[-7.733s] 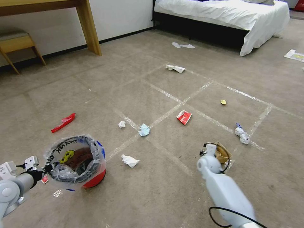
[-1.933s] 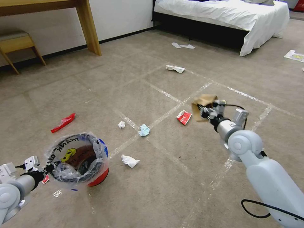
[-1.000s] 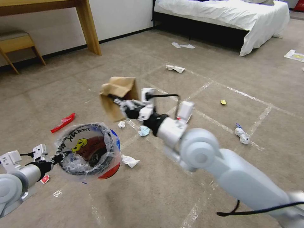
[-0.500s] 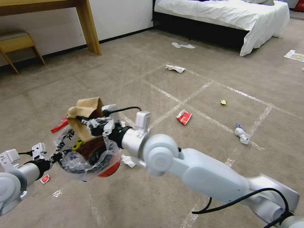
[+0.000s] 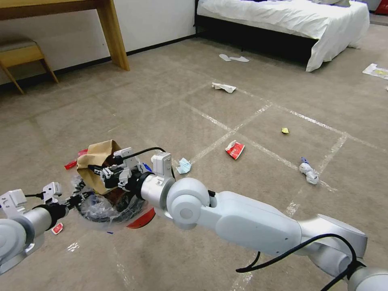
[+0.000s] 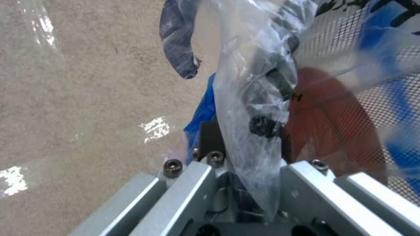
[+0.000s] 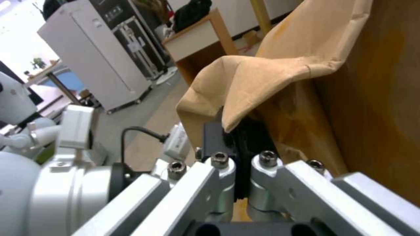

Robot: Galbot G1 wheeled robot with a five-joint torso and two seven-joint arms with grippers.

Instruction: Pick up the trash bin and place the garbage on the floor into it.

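Observation:
My left gripper [image 5: 78,197] is shut on the rim of the red trash bin [image 5: 139,217] and holds it tilted just above the floor [image 5: 250,190]. Up close, the left gripper [image 6: 262,126] pinches the clear printed liner [image 6: 251,75] against the red wall [image 6: 332,127]. The right gripper [image 5: 98,171] is shut on a crumpled brown paper bag [image 5: 95,155], which hangs over the bin's mouth. The right wrist view shows the right gripper [image 7: 238,132] clamping a fold of that bag [image 7: 288,62]. Other garbage lies on the carpet: a red wrapper [image 5: 235,149], a light-blue mask [image 5: 184,165], a yellow scrap [image 5: 285,130].
A bottle with white tissue [image 5: 308,171] lies at the right and a white tissue [image 5: 223,87] farther back. A bed [image 5: 291,18] stands at the back right, a wooden desk leg [image 5: 114,38] and stool [image 5: 20,52] at the back left. Slippers [image 5: 233,58] lie near the bed.
My right arm has lifted the brown paper bag from the floor at the right, swung it leftward and lowered it over the bin. The left arm has raised the bin slightly.

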